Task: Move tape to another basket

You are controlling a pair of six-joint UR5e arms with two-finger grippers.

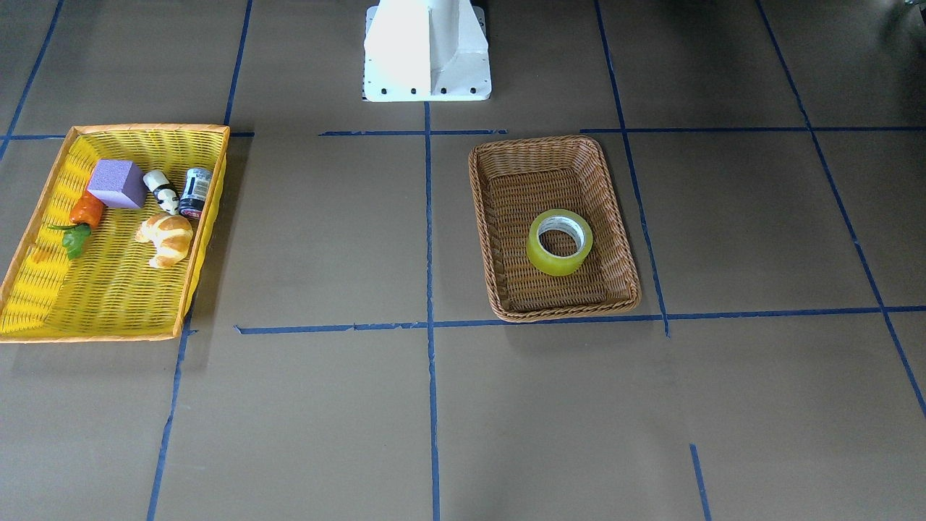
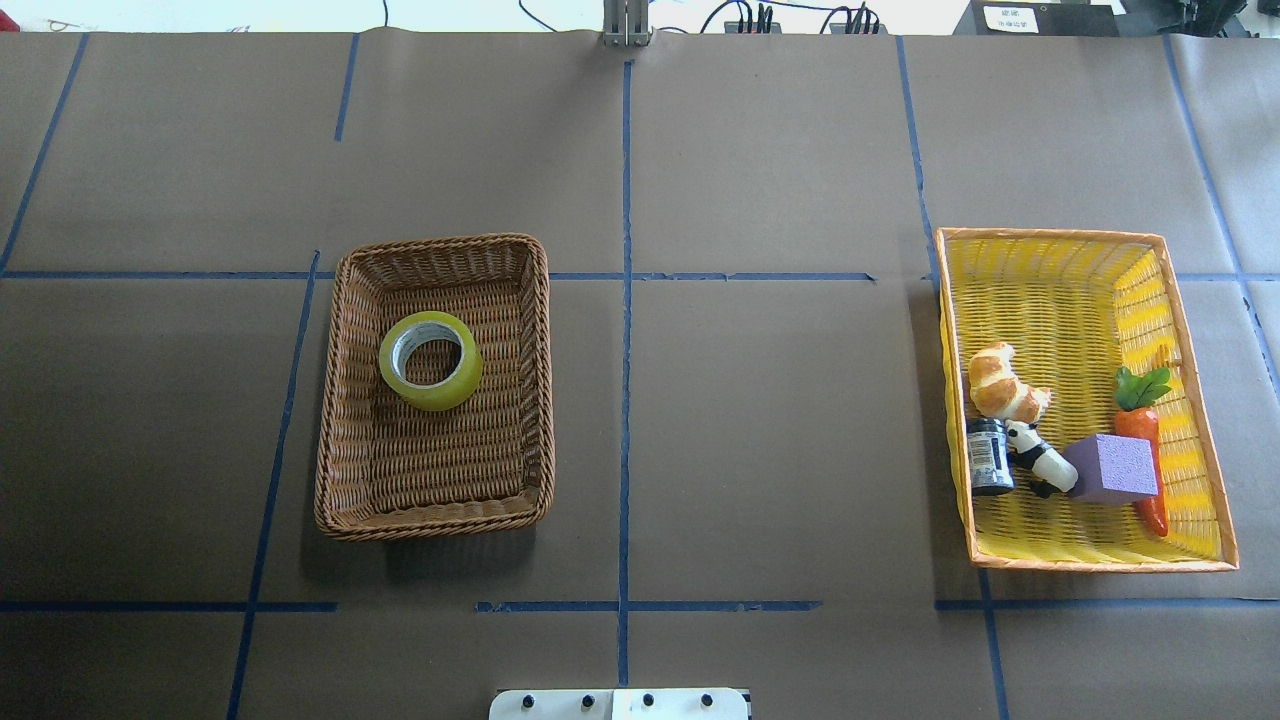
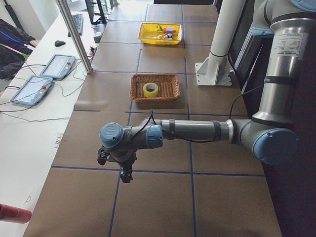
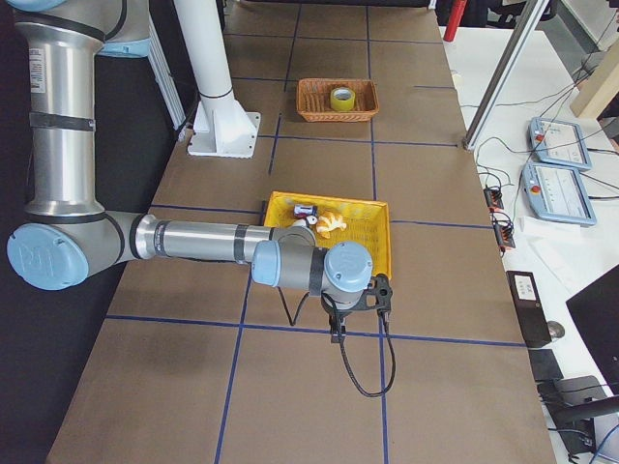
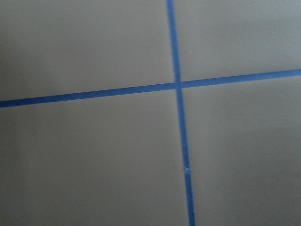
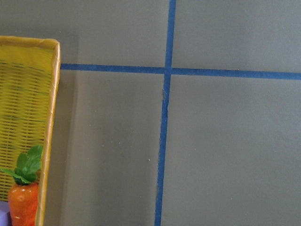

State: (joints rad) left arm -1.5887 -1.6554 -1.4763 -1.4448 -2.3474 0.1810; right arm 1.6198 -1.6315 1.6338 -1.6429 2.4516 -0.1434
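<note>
The yellow tape roll point(image 1: 557, 265) lies flat inside the brown wicker basket point(image 1: 553, 142), in its middle. It shows the same way from overhead, tape point(image 2: 431, 396) in the basket point(image 2: 440, 243). My left gripper point(image 3: 126, 178) hangs over bare table near a blue line crossing, well away from the basket point(image 3: 154, 75). My right gripper point(image 4: 336, 335) hangs over the table just beyond the yellow basket's point(image 4: 372, 242) outer end. Both grippers show only in the side views, so I cannot tell if they are open or shut. Neither holds anything I can see.
The yellow, orange-rimmed basket point(image 2: 1050, 290) holds a croissant point(image 2: 1000, 385), a small jar point(image 2: 989, 457), a panda figure point(image 2: 1040, 462), a purple block point(image 2: 1112, 468) and a carrot point(image 2: 1142, 430). The robot's white base point(image 1: 427, 51) stands at the table's edge. Operator pendants point(image 3: 42, 76) lie on the side bench.
</note>
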